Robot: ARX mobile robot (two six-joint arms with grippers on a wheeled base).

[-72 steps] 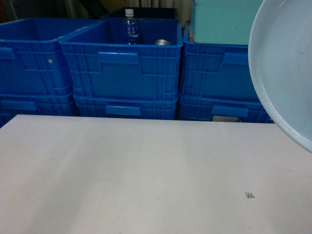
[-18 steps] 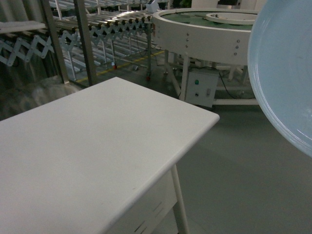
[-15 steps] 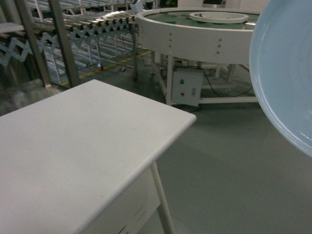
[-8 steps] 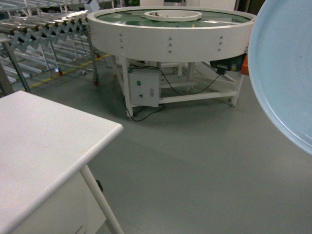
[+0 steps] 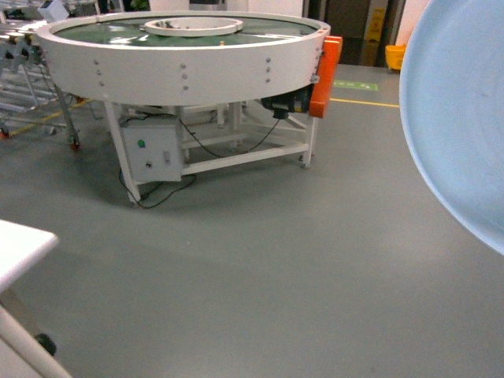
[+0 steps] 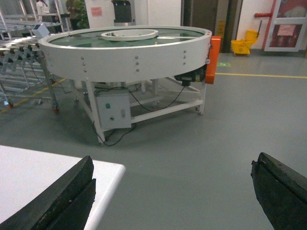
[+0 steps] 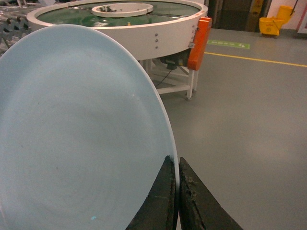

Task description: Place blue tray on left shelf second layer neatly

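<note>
The blue tray (image 7: 81,134) is a pale light-blue shallow dish held on edge, filling the left of the right wrist view. My right gripper (image 7: 175,165) is shut on its rim, one finger on each face. In the head view the blue tray (image 5: 465,118) covers the right side and hides the right gripper. My left gripper (image 6: 172,191) is open and holds nothing, its left finger over the white table's corner (image 6: 110,170) and the rest over the grey floor. The left shelf second layer is out of view.
A round white conveyor table (image 5: 181,63) on a white frame stands ahead left, with an orange block (image 5: 324,75) at its right end. A corner of the white table (image 5: 20,248) shows at bottom left. A yellow mop bucket (image 6: 241,46) stands far back. Grey floor (image 5: 315,260) lies between.
The head view has swung to the right: the white table slid out to the bottom left and the round conveyor shifted left. The tray keeps its place at the right.
</note>
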